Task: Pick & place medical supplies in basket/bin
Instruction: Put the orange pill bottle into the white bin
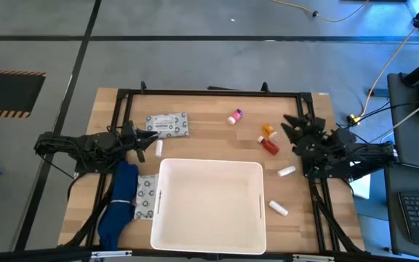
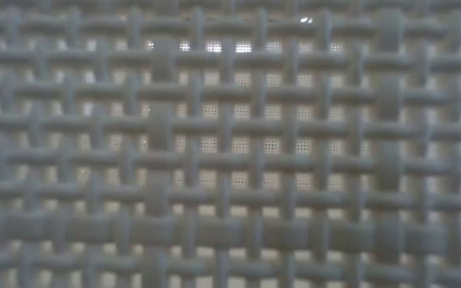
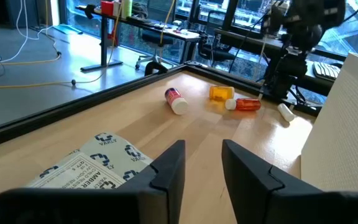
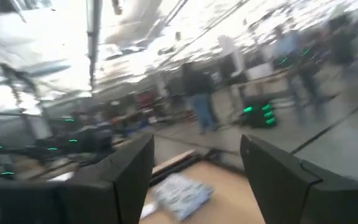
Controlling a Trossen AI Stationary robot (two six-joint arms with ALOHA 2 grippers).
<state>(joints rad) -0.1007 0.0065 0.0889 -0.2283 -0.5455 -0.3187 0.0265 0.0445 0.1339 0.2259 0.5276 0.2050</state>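
Note:
The white tub [image 1: 209, 233] stands at the table's near middle; its wall [image 3: 347, 118] also shows in the left wrist view. My left gripper [image 1: 148, 138] [image 3: 202, 167] is open, left of the tub's far corner, touching nothing. A grey-white packet [image 1: 167, 124] [image 3: 92, 163] lies just beyond it and a white tube [image 1: 158, 149] beside it. My right gripper [image 1: 291, 132] [image 4: 197, 162] is open over the table's right side, next to the orange vial [image 1: 268, 131] [image 3: 221, 93] and red bottle [image 1: 270, 146] [image 3: 246, 104]. The pink-purple vial [image 1: 235, 116] [image 3: 176, 99] lies toward the far edge.
A second packet [image 1: 146, 196] lies left of the tub, partly under a blue cloth [image 1: 119, 204]. Two white tubes [image 1: 287, 172] [image 1: 278, 208] lie right of the tub. A black frame [image 1: 209, 93] borders the table. The low view shows only a white woven surface [image 2: 230, 144].

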